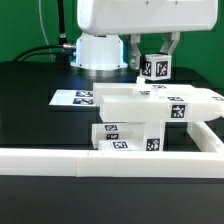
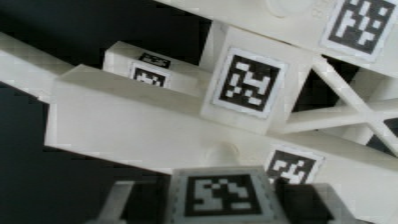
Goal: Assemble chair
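Jaws are gripping a small tagged block [image 1: 155, 67] of the chair, pressing on both of its sides and holding it in the upper right of the exterior view, in front of the white robot base [image 1: 100, 50]. Whether the block is touching anything below it cannot be told. Toward the exterior view's left, the marker board [image 1: 70, 98] is lying flat on the black table [image 1: 35, 85]. Just beside it, in the middle of the frame, the chair's slab [image 1: 125, 100] is lying level and reaching toward the exterior view's right, showing tags on its top and its end. Under the slab, two lower blocks [image 1: 125, 135] are sitting side by side with tags facing the camera. Along the bottom of the frame, a long plain rail [image 1: 60, 160] is running from left to right and turning back at the right edge. In the wrist view, the gripped block [image 2: 221, 195] is showing its tag close to the camera, with the slab's tagged white faces lying beyond it.
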Robot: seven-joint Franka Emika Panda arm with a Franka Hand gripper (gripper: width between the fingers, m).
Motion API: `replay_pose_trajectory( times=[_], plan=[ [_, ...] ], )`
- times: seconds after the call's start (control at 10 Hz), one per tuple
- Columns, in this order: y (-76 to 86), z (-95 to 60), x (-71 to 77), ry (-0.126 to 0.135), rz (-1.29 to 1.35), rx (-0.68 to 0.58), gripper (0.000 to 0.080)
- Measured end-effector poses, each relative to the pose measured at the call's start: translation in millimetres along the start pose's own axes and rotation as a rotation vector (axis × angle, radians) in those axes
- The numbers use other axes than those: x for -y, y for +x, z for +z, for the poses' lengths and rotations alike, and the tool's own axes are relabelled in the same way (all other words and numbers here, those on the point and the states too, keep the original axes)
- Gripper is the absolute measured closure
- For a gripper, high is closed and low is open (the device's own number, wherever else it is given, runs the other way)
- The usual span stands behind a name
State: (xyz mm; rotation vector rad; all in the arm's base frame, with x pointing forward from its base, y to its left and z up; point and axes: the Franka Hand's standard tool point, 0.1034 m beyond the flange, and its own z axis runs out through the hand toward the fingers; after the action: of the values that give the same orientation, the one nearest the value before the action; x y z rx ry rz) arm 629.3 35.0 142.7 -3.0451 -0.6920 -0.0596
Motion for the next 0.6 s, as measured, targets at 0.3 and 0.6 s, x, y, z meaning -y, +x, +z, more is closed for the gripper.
replay_pose_trajectory(
  times=[0.3, 0.6],
  plan=[
    [-8.3, 10.3, -2.2, 0.016, -0.008, 0.037, 0.0512],
    [-5.7, 13.5, -3.0, 0.016, 0.001, 0.042, 0.0512]
  ],
)
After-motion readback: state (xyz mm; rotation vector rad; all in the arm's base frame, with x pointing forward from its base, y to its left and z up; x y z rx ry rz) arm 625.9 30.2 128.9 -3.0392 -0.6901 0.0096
